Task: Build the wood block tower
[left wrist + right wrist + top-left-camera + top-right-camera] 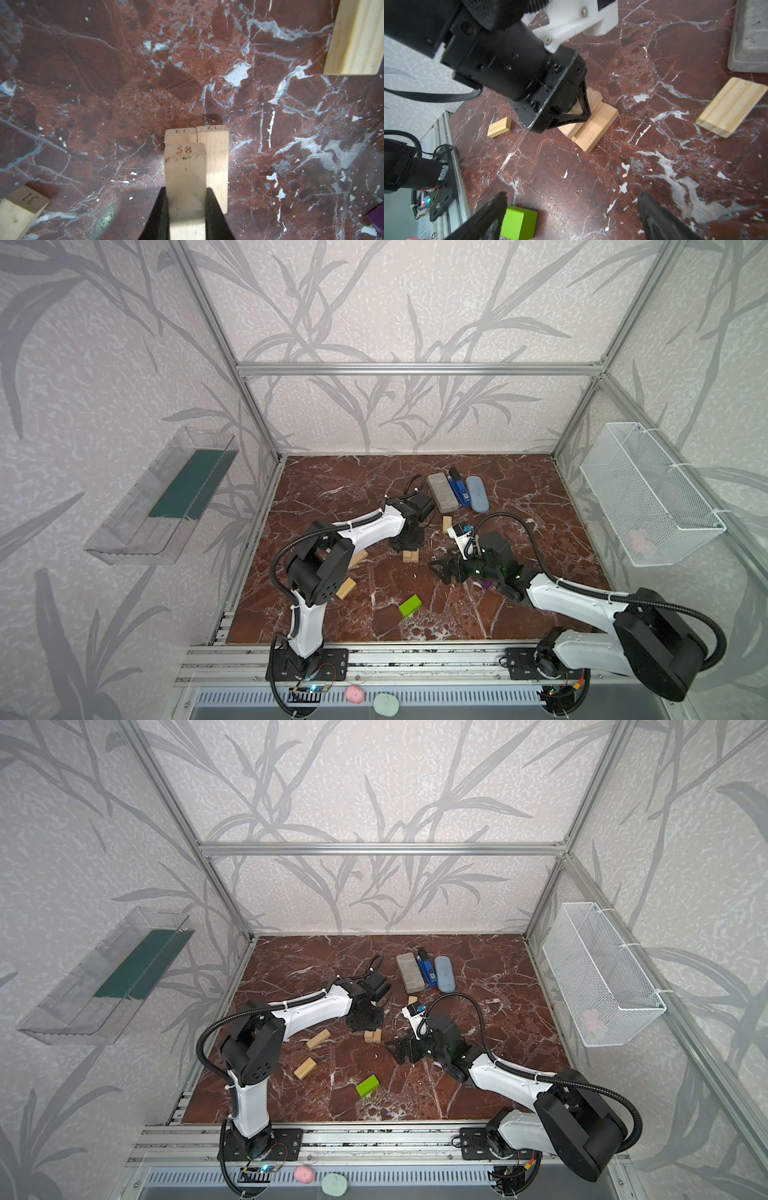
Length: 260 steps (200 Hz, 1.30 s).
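Note:
My left gripper is shut on a pale wood block marked 58. It holds the block lengthwise over one of two wood blocks lying side by side on the marble floor; contact between them cannot be told. In both top views this pair sits mid-floor under the left gripper. My right gripper hovers open and empty to the right. A lime-green block lies near one finger. A purple block peeks from under the right arm.
Loose wood blocks lie at the left and behind the right gripper. A grey slab, blue stapler and blue-grey case sit at the back. A mesh basket hangs on the right wall.

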Tool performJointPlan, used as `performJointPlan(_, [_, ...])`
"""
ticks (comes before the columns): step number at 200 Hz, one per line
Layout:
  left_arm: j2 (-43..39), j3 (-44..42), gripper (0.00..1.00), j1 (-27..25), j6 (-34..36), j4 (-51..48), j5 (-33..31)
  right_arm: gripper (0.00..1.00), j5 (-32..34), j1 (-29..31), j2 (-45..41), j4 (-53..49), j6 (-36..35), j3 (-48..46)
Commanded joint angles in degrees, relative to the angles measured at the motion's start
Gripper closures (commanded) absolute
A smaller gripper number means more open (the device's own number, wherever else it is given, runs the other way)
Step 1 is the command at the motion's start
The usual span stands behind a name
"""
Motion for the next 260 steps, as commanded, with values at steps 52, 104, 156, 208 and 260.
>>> performJointPlan(52, [1.8,2.5,0.94,-0.1,0.5,-1.9,-0.8,0.03,0.1,-0.3,-0.6,1.3,-0.4,-0.5])
performJointPlan(104, [2.1,2.1,0.94,-0.1,0.4,-2.2,-1.0,0.03,-0.1,-0.3,-0.6,1.3,-0.4,-0.5])
performJointPlan(156, [1.4,1.3,0.94,-0.1,0.0,-2.0,-0.9,0.03,0.0,-0.3,-0.5,1.2,-0.4,-0.5])
performJointPlan(208, [2.1,1.3,0.94,-0.1,-0.2,-1.5,-0.8,0.03,0.0,-0.3,-0.7,1.1,-0.4,-0.5])
performJointPlan(260, [1.9,0.8,0.94,-0.1,-0.3,-2.0,-1.5,0.03,0.0,-0.3,-0.6,1.2,-0.4,-0.5])
